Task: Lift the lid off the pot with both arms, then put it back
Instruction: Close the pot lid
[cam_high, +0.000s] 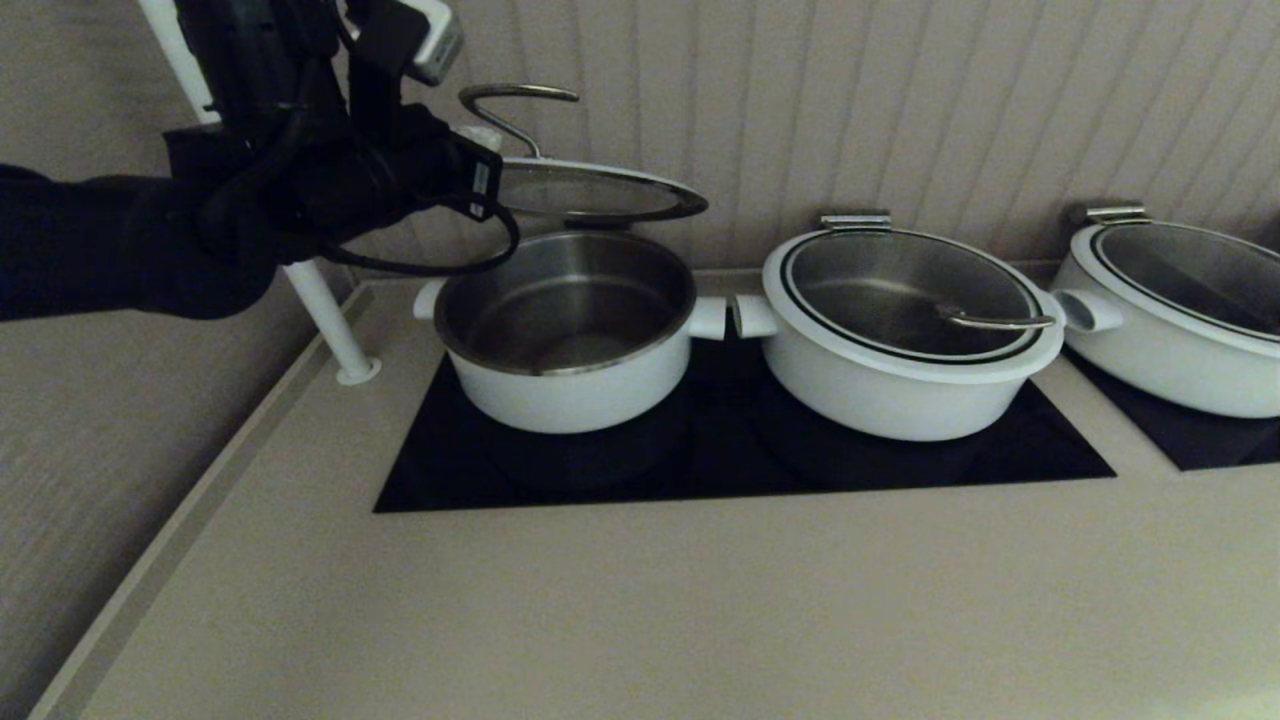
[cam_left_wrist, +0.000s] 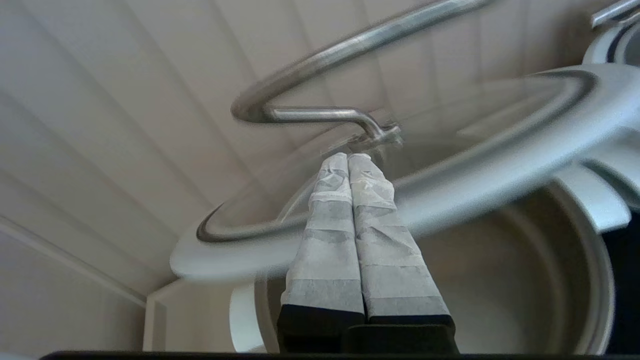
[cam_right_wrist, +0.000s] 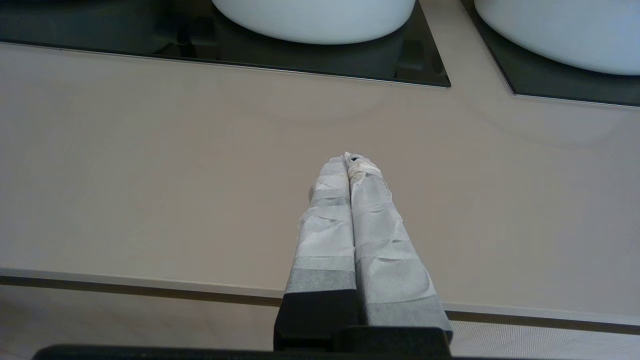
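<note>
we see the lid (cam_high: 600, 193) held in the air above the pot (cam_high: 570, 340), tilted a little, its far edge close to the ribbed wall (cam_high: 900, 100) behind. the left claw (cam_left_wrist: 348, 159) has its taped fingers (cam_left_wrist: 330, 235) pressed together, with nothing between them, their tips near the foot of the steel loop handle (cam_high: 515, 100). a gap shows between the lid's underside and the pot's rim, so the steel inside lies open to view.

the pot stands on the left part of the black cooktop (cam_high: 700, 460); its right stub handle sits just beside the handle of the middle pot (cam_high: 905, 340), which has its own lid on. a third pot (cam_high: 1180, 320) stands further right on a second dark panel. a white post (cam_high: 325, 310) rises just left of the pot.

the lid is clear glass with a white rim and a thin dark ring.

the right claw (cam_right_wrist: 348, 159), fingers together and holding nothing, hovers over the bare front of the tabletop (cam_right_wrist: 150, 175), near its front edge.
</note>
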